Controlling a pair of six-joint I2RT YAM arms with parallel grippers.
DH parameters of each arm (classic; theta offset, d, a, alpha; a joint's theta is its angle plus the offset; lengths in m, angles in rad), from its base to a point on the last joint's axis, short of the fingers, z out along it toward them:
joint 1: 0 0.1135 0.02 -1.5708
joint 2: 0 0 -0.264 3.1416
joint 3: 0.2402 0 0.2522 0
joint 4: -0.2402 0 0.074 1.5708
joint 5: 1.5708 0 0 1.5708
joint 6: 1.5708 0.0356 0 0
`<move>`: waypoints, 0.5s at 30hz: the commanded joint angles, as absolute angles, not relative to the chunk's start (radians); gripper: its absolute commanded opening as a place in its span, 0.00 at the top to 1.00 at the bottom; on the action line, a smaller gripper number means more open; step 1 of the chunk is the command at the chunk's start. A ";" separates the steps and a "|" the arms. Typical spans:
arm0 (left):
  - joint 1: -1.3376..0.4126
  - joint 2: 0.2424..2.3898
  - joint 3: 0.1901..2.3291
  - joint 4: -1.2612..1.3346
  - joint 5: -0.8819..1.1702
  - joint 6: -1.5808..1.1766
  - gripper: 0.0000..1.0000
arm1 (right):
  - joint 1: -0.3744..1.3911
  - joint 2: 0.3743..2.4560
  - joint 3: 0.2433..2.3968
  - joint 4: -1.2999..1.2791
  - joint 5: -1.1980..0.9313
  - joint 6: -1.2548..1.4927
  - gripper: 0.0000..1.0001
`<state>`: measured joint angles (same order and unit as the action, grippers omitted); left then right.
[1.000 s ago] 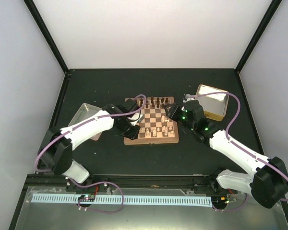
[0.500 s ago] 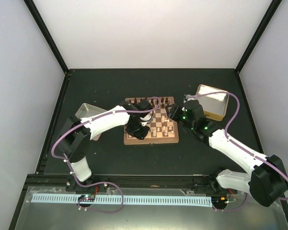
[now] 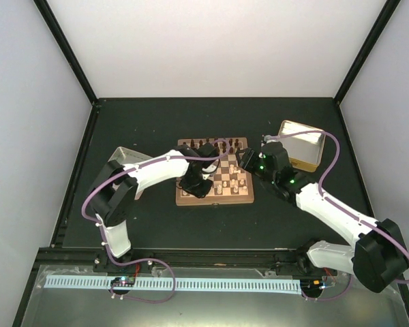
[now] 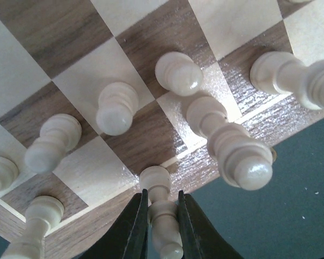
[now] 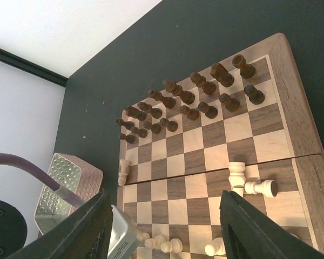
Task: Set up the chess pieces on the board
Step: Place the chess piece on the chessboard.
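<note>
The board [image 3: 215, 199] lies mid-table, with dark pieces [image 3: 218, 144] along its far rows. My left gripper [image 3: 193, 184] hovers over its near-left part. In the left wrist view that gripper [image 4: 163, 208] is shut on a pale chess piece [image 4: 162, 213], whose base points at the board's near rim [image 4: 86, 226]. Several pale chess pieces [image 4: 117, 108] stand on the squares just beyond. My right gripper [image 3: 245, 160] hangs above the board's right side, open [image 5: 164, 226] with nothing between its fingers. Two pale pieces [image 5: 243, 175] lie on their sides mid-board.
A metal tray [image 3: 119, 160] sits left of the board and a cream tray [image 3: 301, 143] to its right. One pale piece [image 5: 123, 171] lies on the board's left rim. The dark pieces [image 5: 189, 102] fill the far two rows.
My left arm has swung further in over the board and its gripper has shifted slightly right, still shut on the pale piece. The right arm has barely moved.
</note>
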<state>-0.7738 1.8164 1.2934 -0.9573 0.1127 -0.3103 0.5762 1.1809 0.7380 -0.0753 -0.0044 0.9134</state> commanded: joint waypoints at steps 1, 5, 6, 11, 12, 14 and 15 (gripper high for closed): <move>-0.778 1.832 1.326 -0.927 0.068 -0.308 0.88 | 0.568 1.178 0.724 -0.068 0.005 0.902 0.44; -0.778 1.832 1.327 -0.903 0.060 -0.311 0.87 | 0.566 1.162 0.713 -0.064 0.021 0.909 0.44; -0.778 1.834 1.328 -0.897 0.057 -0.313 0.88 | 0.564 1.161 0.712 -0.064 0.023 0.911 0.44; -0.778 1.851 1.334 -0.884 0.059 -0.317 0.87 | 0.561 1.158 0.709 -0.065 0.027 0.916 0.44; -0.778 1.853 1.334 -0.881 0.058 -0.318 0.88 | 0.561 1.156 0.710 -0.066 0.027 0.916 0.44; -0.778 1.854 1.333 -0.883 0.045 -0.322 0.88 | 0.560 1.153 0.712 -0.067 0.029 0.916 0.44; -0.778 1.857 1.335 -0.883 0.041 -0.323 0.87 | 0.560 1.151 0.712 -0.066 0.028 0.917 0.44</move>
<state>-0.7738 1.8290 1.3067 -0.9031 0.0776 -0.3107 0.5678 1.1759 0.7155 -0.0753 -0.0010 0.9173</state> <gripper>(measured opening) 0.137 0.560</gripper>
